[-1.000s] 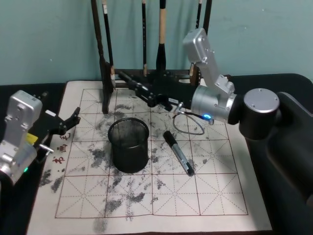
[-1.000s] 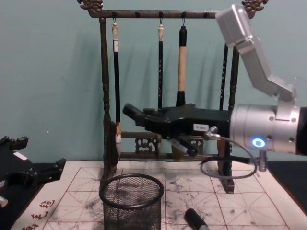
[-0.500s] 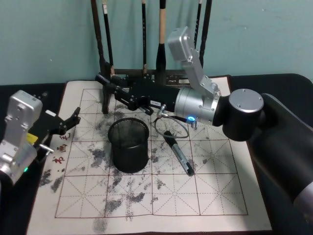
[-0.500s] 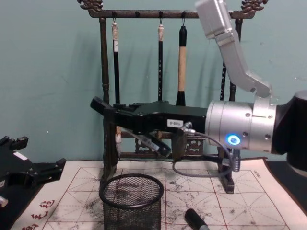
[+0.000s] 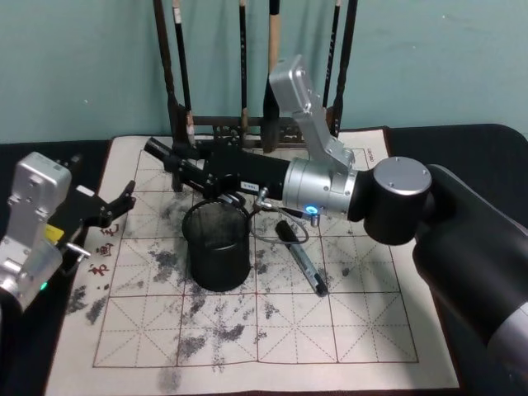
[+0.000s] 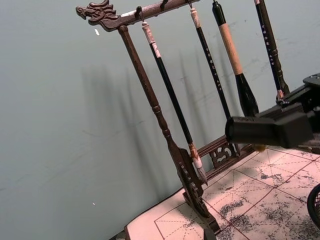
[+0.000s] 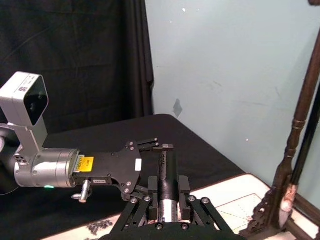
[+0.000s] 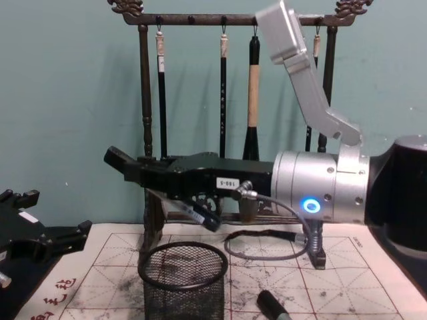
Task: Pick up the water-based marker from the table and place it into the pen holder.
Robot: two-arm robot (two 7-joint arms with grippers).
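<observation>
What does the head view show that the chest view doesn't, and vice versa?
Head view: the marker at full length on the table, right of the pen holder. Chest view: the carved top bar of the brush rack, and a gap between the right tool and the holder's rim. Both: the right tool reaching over the pen holder, the left tool idle at the table's left edge.
</observation>
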